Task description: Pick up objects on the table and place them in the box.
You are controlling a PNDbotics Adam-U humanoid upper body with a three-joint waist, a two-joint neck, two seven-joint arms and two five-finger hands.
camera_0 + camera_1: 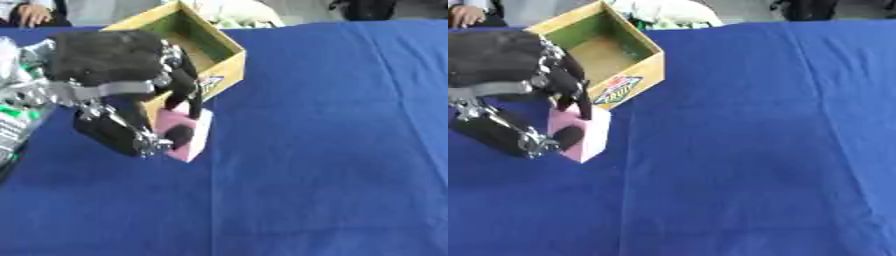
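Pink and blocky, the foam-like piece [584,132] sits in the left hand [131,95], pinched between the fingers curled over its top and the thumb pressing its near face. It is lifted off the blue cloth [332,150] of the worktop. It is just in front of the yellow cardboard box [619,55], close to the printed near wall, and is not yet inside.

The box stands open at the top, tilted askew to the view, and what shows of its brownish floor is bare.

Risks, as I judge them: the block is held near its upper end, so it could swivel or slip out as the hand rises. The near wall of the box stands between block and opening; a carry that is too low would knock the block against that wall or shove the light box backward across the cloth. The bulky palm could also catch the rim on the way in.

Much is hidden. The hand covers the block's far side and part of the box's left wall. At the left edge the hand's own silvery and green wrist [13,95] is cut off. The right hand shows in neither view.
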